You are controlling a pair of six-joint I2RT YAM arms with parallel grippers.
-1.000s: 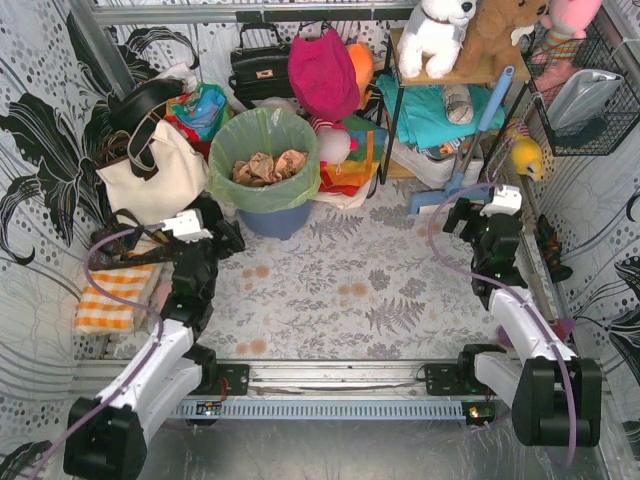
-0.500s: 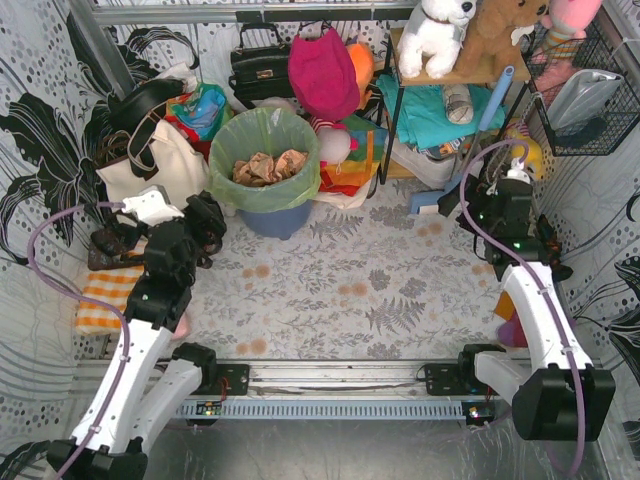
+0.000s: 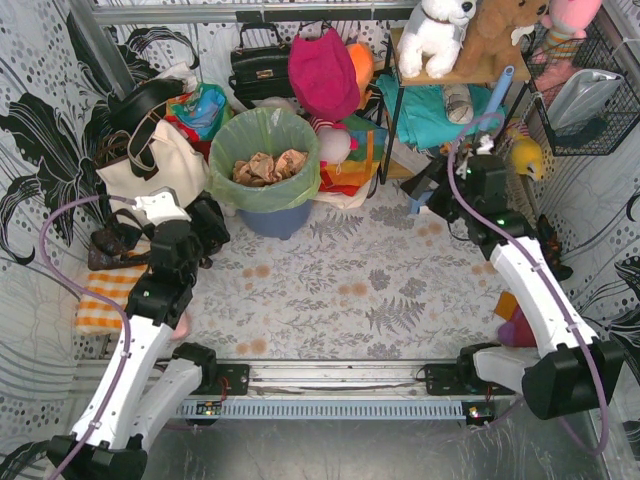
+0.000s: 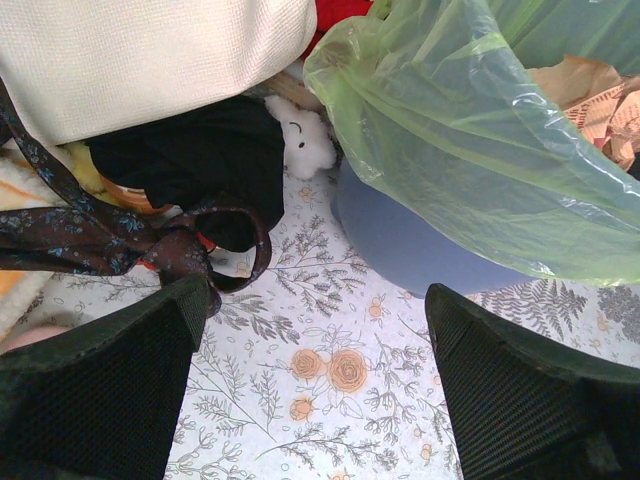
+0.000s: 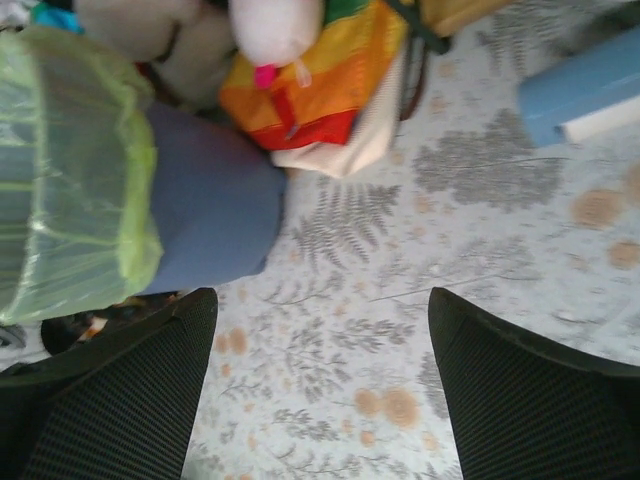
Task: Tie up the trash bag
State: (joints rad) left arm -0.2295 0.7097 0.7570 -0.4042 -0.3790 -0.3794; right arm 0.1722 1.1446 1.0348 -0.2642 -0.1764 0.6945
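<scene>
The trash bag point(image 3: 300, 188) is thin light-green plastic lining a blue-grey round bin point(image 3: 272, 220) at the back of the floral mat, its mouth open over crumpled brown paper point(image 3: 265, 166). My left gripper point(image 3: 212, 228) hovers open just left of the bin, touching nothing. In the left wrist view the trash bag point(image 4: 470, 130) and bin point(image 4: 400, 240) lie ahead to the right of the left gripper point(image 4: 318, 300). My right gripper point(image 3: 428, 190) is open, well to the right of the bin. The right wrist view has the trash bag point(image 5: 70, 170) at far left, apart from the right gripper point(image 5: 322, 300).
A cream tote bag point(image 3: 150, 170) with dark straps leans left of the bin. Behind are a black handbag point(image 3: 258, 65), a pink cap point(image 3: 320, 70) and a colourful cloth point(image 3: 355, 165). A shelf with plush toys point(image 3: 440, 30) stands back right. An orange striped cloth point(image 3: 110, 300) lies at left.
The right arm has swung up and leftward toward the bin. The left arm has lifted and extended beside the tote bag. Both grippers stay open, holding nothing.
</scene>
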